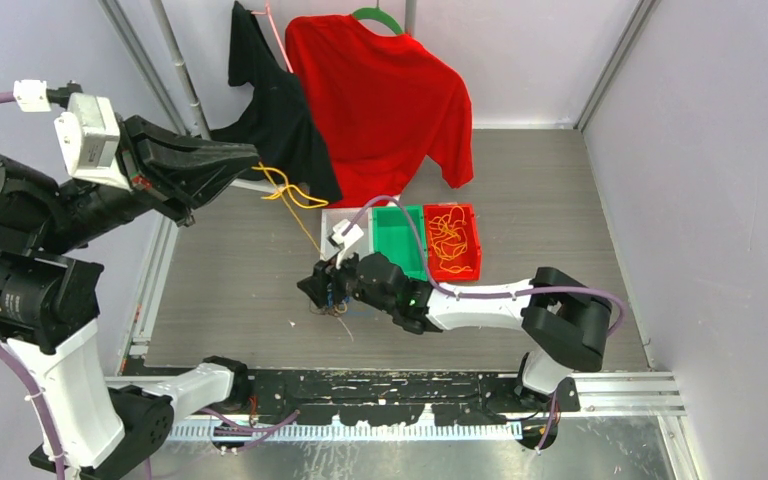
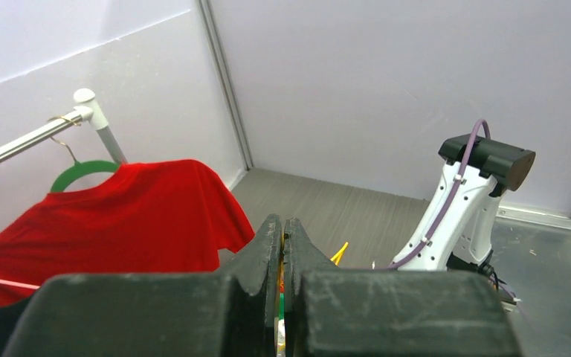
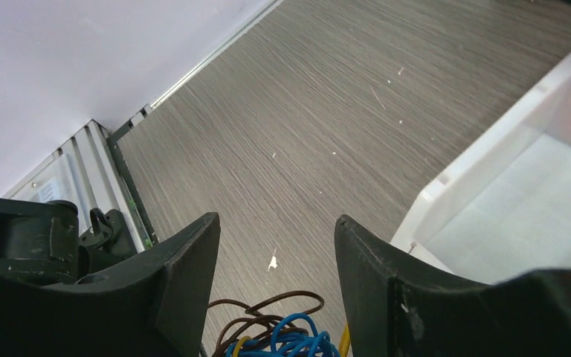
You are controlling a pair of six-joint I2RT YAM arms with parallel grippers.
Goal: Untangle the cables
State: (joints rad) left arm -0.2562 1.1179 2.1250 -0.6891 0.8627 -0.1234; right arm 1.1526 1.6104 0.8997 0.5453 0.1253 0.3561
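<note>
Orange-yellow cable [image 1: 285,190] clamped in left tool [image 1: 252,158]; tangle [image 3: 286,338] (between the parted right tool [image 3: 276,223]) could be tightened if pinched whole.

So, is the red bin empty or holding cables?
Holding cables: a loose tangle of orange-yellow cables lies inside the red bin, seen from the top camera.

Garments: two, one red T-shirt [image 1: 380,100] and one black shirt [image 1: 280,120].
Bins beyond the right jaws: three, white bin [image 3: 491,171], green bin [image 1: 392,240], red bin [image 1: 455,273].
Cable colours between those jaws: three, brown cable [image 3: 268,309], blue cable [image 3: 290,342], yellow cable [image 3: 344,341].
</note>
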